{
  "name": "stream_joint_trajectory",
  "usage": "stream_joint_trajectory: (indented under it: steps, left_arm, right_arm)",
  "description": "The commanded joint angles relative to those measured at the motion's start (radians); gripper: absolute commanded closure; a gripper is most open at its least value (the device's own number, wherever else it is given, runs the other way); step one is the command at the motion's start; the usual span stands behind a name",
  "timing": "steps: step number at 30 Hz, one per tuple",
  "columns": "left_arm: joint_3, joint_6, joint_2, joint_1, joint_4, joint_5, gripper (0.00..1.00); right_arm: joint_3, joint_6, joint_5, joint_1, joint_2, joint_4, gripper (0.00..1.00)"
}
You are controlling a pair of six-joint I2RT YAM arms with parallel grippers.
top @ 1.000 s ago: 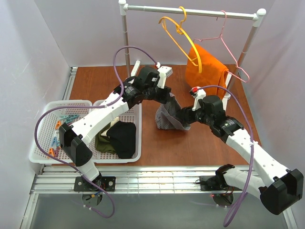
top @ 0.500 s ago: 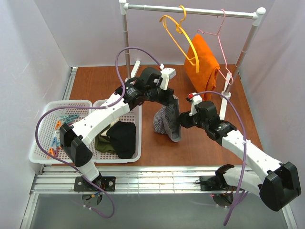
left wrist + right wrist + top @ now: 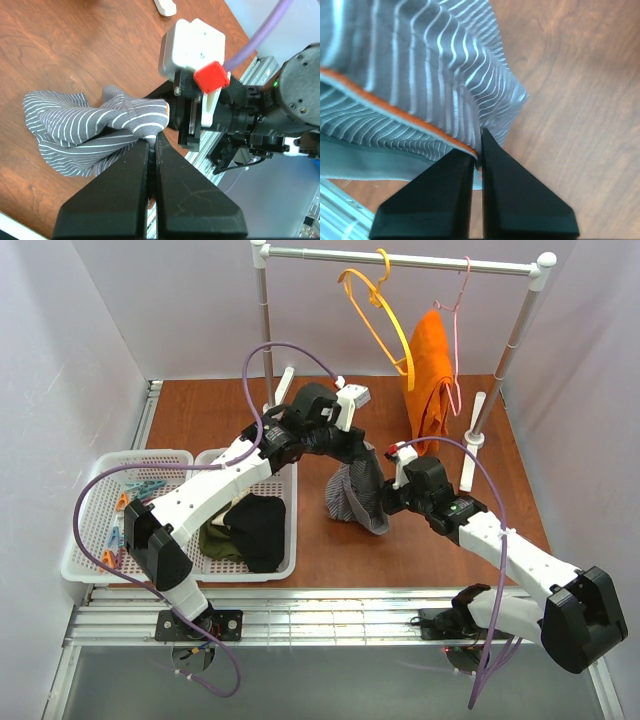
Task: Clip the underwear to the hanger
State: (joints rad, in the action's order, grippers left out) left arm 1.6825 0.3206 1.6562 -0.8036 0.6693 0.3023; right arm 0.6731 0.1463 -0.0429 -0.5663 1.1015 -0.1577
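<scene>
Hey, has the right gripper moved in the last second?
Yes. The right gripper has come slightly left and toward the table's near edge, away from the rack's right post, and has closed on the underwear.

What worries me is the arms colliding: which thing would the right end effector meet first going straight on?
The grey finely striped underwear pinched in the right end effector fills its path. Just beyond the cloth probably comes the left end effector, though depth is unclear.

Top overhead, wrists close; shared: underwear [image 3: 350,492]
</scene>
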Motion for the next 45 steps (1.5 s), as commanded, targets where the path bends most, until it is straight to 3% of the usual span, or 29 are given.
stream_joint_trajectory:
  steps: [1, 7, 10, 11, 13, 14, 15, 27, 45]
  left_arm:
    - [-0.056, -0.038, -0.07, -0.003, -0.037, 0.021, 1.0]
    - [-0.245, -0.095, -0.133, -0.002, -0.089, -0.057, 1.0]
    - [-0.352, -0.118, -0.17, -0.002, -0.132, -0.083, 0.76]
    - [-0.375, -0.129, -0.176, -0.002, -0.145, -0.084, 0.61]
    - [-0.434, -0.132, -0.182, -0.003, -0.168, -0.092, 0.53]
    - [-0.448, -0.132, -0.181, -0.006, -0.172, -0.098, 0.41]
    - [-0.475, -0.132, -0.171, -0.019, -0.18, -0.124, 0.36]
    - [-0.61, 0.014, -0.076, -0.163, -0.276, -0.29, 0.26]
    - [-0.685, -0.017, 0.042, -0.227, -0.418, -0.428, 0.19]
  right_arm:
    - [0.019, -0.013, 0.084, -0.006, -0.023, -0.018, 0.99]
    - [0.115, -0.034, 0.345, -0.006, -0.115, -0.19, 0.99]
    - [0.172, -0.036, 0.403, -0.007, -0.138, -0.264, 0.99]
    - [0.186, -0.03, 0.42, -0.007, -0.138, -0.298, 0.99]
    - [0.215, -0.008, 0.437, -0.007, -0.123, -0.327, 0.99]
    - [0.236, -0.001, 0.454, -0.007, -0.114, -0.348, 0.99]
    - [0.247, 0.012, 0.462, -0.007, -0.097, -0.355, 0.99]
    - [0.321, 0.076, 0.472, -0.006, 0.021, -0.367, 0.99]
    - [0.313, 0.162, 0.422, -0.004, 0.006, -0.401, 0.99]
